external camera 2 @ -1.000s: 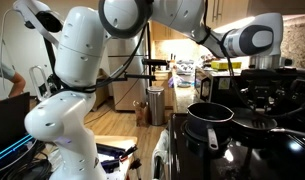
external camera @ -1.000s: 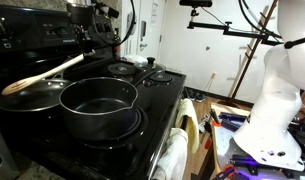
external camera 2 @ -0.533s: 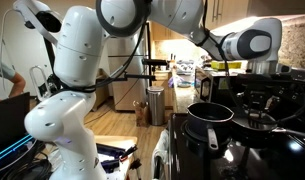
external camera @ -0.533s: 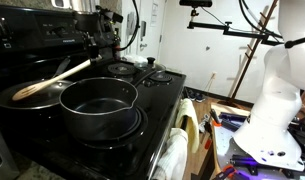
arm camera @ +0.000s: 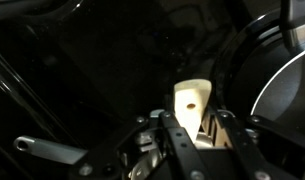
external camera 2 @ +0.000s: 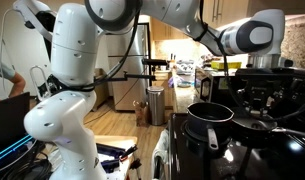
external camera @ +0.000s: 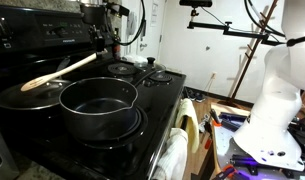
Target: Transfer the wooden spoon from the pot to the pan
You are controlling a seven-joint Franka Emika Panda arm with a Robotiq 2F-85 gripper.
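The spoon slants in the air, its bowl low over the pan and clear of the pot just beside it. The tool is clamped on the handle end, which the wrist view shows pinched between its fingers.

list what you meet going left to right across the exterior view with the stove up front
the pan → the pot → white towel → robot base; the wooden spoon spans pan and pot, so it is left out
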